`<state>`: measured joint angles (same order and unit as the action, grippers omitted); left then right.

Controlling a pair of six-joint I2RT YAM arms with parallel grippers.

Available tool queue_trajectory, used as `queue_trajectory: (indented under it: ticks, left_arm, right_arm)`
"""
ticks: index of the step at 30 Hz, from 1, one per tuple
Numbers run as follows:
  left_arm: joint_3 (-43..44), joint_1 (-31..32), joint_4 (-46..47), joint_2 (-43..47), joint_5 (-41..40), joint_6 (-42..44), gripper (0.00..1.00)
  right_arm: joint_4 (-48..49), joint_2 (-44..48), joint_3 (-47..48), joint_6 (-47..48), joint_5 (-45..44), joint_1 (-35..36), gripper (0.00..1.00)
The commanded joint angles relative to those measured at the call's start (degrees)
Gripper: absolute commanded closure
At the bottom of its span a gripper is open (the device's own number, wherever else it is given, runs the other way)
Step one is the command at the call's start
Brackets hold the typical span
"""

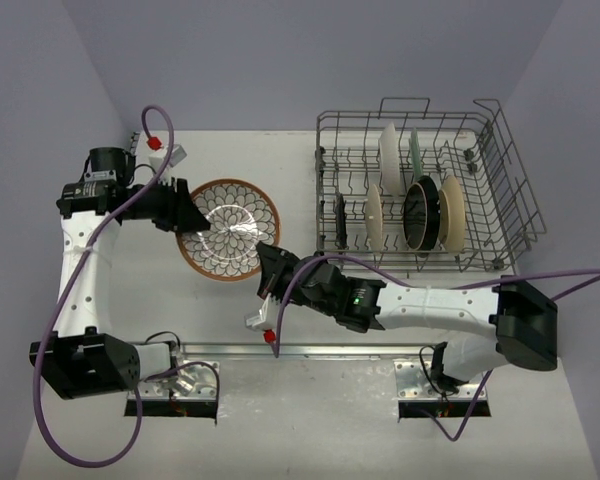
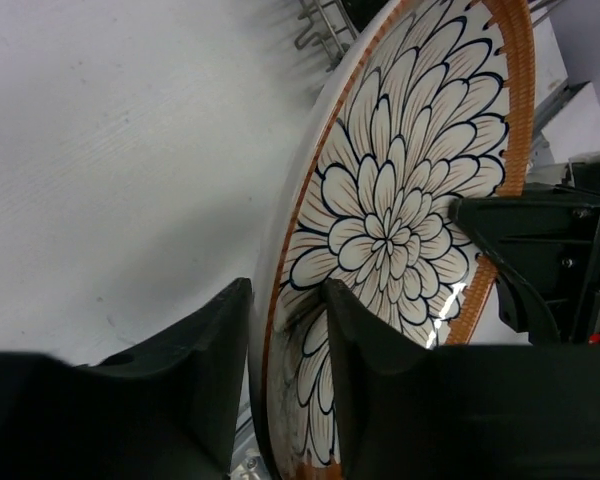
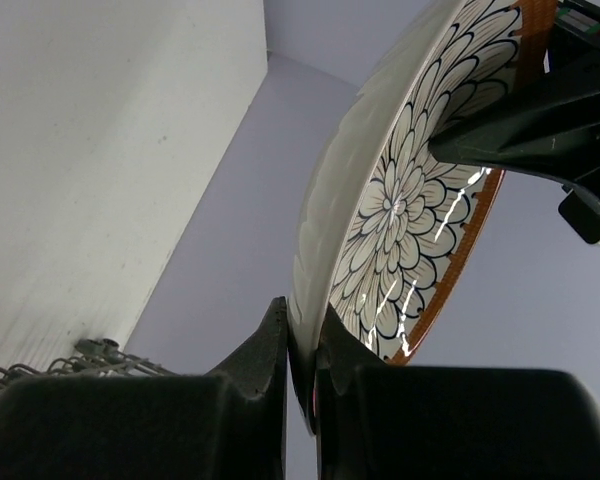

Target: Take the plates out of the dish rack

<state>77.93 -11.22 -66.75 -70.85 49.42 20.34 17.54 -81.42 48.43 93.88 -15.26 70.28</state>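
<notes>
- Top view: the petal-pattern plate is out of the dish rack, which stands at its 3 o'clock with the other plates upright inside. The left claw sits at the plate's 9 o'clock rim, the right claw between 4 and 5 o'clock. We read this as a hand-over above the surface.
- Left wrist view: the rim runs between the left claw's fingers at 6 o'clock, one behind the plate and one on its face. The one on its face does not touch it yet. The claw is still closing, not yet clenched home.
- Right wrist view: at 6 o'clock the right claw is clenched on the rim, grasping the plate. The other claw shows at 2 o'clock.
- Judgement: the left claw should bite firm across the rim before the right lets go. The right should then back straight off the edge without twisting. Otherwise the plate may tip in a one-sided hold.
</notes>
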Motion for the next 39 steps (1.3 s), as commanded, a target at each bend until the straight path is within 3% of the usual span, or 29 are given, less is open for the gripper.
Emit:
queue_trajectory:
  ticks: [1, 2, 4, 8, 12, 17, 22, 32, 39]
  left_arm:
    - [-2.3, 0.3, 3.7, 0.7, 2.9, -0.4, 0.89]
    - [-3.0, 0.3, 3.7, 0.5, 3.4, -0.2, 0.98]
    - [-4.0, 0.3, 3.6, 0.1, 4.8, 0.2, 1.0]
    - [-6.4, -1.4, 9.6, 0.1, 5.3, -4.0, 1.0]
    - [-6.7, -3.7, 15.9, -3.3, 5.0, -8.6, 1.0]
    - [-4.4, -6.6, 28.7, -9.1, 1.2, -18.4, 1.0]
    - [-0.3, -7.2, 40.7, -22.9, -1.2, -27.4, 1.0]
    - [4.6, -7.2, 47.3, -41.8, -2.8, -28.5, 1.0]
    - [4.3, -7.3, 46.2, -46.9, -4.8, -25.6, 1.0]
  right_arm:
    - [16.7, 1.4, 2.5, 2.2, -2.6, 0.6, 1.0]
    - [16.6, 1.4, 3.0, 1.5, -2.8, 0.6, 1.0]
    - [15.4, 1.1, 3.7, 0.0, -3.7, 0.5, 0.88]
    - [12.7, 1.7, 4.8, -4.9, -4.8, 0.3, 0.28]
    - [11.5, 2.2, 4.5, -8.3, -5.9, -1.0, 0.04]
    - [6.9, 2.5, 5.6, -16.3, -7.2, -5.5, 0.01]
    - [-4.9, 3.3, 11.4, -28.3, -7.9, -10.5, 0.01]
    - [-18.9, 4.7, 19.4, -46.3, -6.2, -17.8, 0.01]
    - [-25.4, 4.2, 24.9, -58.2, -3.1, -22.0, 0.01]
